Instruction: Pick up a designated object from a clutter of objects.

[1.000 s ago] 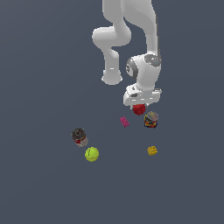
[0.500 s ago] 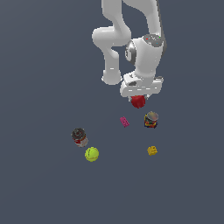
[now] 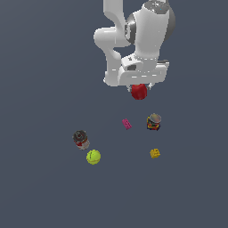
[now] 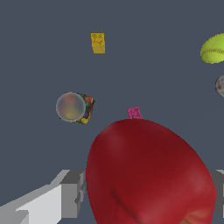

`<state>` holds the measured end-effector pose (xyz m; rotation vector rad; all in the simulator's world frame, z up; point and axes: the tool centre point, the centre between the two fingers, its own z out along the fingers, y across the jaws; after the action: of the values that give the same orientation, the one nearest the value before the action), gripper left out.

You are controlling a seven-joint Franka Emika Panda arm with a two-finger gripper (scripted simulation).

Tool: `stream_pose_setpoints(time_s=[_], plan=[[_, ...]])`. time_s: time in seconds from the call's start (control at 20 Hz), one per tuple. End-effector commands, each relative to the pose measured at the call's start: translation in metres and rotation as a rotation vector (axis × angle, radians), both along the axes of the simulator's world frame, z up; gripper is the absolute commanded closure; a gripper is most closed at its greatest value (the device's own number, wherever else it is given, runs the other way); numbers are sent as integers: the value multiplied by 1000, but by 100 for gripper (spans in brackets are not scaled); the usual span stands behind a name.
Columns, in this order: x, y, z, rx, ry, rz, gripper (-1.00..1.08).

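The glossy dark-red apple (image 3: 139, 91) hangs in my gripper (image 3: 139, 90), well above the floor, and fills the near part of the wrist view (image 4: 148, 175). The gripper is shut on it; grey fingers (image 4: 72, 192) press its sides. Below lie the rest of the clutter: the magenta brick (image 3: 127, 124) (image 4: 134, 113), the dark multicoloured can (image 3: 153, 121) (image 4: 75, 107), the yellow block (image 3: 155, 153) (image 4: 98, 43), the yellow-green ball (image 3: 93, 156) (image 4: 213, 49) and the brown-grey round can (image 3: 81, 139), whose edge shows in the wrist view (image 4: 220, 85).
The white arm (image 3: 133, 35) reaches down from the top of the exterior view. The floor (image 3: 40, 89) is a plain dark grey-blue surface around the scattered items.
The gripper has risen with the red apple in it, from beside the multicoloured can to well above the clutter. The other items have not moved.
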<state>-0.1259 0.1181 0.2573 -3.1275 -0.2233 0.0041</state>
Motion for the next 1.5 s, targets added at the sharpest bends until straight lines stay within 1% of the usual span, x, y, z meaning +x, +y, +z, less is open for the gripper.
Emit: stream_pose_setpoints(time_s=[0.0,0.55,0.8,1.1,1.45], plan=[[3,-7,24,0,-2,0,108],[19,-37,126,-3,-2,-2,108],[26,-48,163,-5,-3,-3,108],[32,-55,191,-5,-3,-3,108],[35,-58,203,-6,-3,-3,108]])
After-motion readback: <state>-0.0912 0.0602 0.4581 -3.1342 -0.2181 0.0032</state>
